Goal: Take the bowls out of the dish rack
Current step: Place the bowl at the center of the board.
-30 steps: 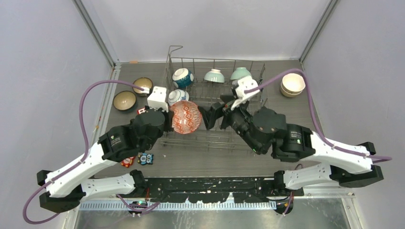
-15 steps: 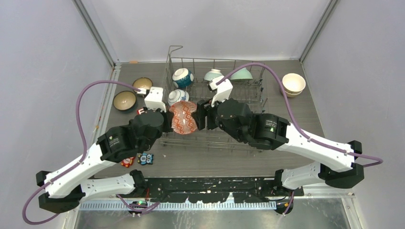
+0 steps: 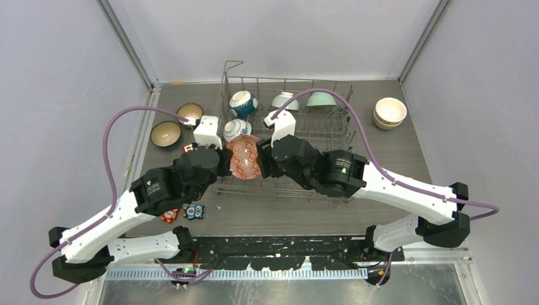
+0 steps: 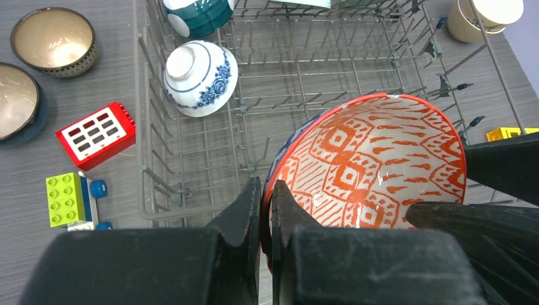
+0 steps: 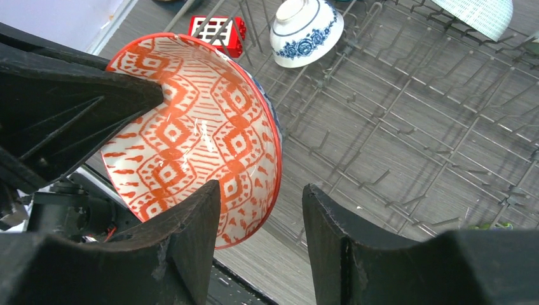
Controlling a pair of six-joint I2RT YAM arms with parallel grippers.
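Note:
An orange-patterned bowl point(image 3: 243, 157) point(image 4: 375, 165) point(image 5: 197, 133) hangs tilted over the front left of the grey wire dish rack point(image 3: 318, 127) point(image 4: 143, 127). My left gripper point(image 3: 227, 162) point(image 4: 266, 190) is shut on its left rim. On the opposite rim my right gripper point(image 3: 260, 159) point(image 5: 260, 187) stands open, one finger inside the bowl and one outside, with a gap still showing. In the rack sit a blue-and-white bowl point(image 3: 236, 128) point(image 4: 200, 76) point(image 5: 305, 28), a teal bowl point(image 3: 243, 103) and two mint bowls point(image 3: 285, 100) point(image 3: 321, 98).
Two brown bowls point(image 3: 190, 112) point(image 3: 165, 133) stand on the table left of the rack, and stacked cream bowls point(image 3: 389, 112) at the back right. Toy blocks lie near the left arm: a red one point(image 4: 95, 133) and a green one point(image 4: 63, 198).
My right arm has swung left across the rack to the orange bowl, and its jaws have narrowed around the rim. The left gripper has kept the bowl in place.

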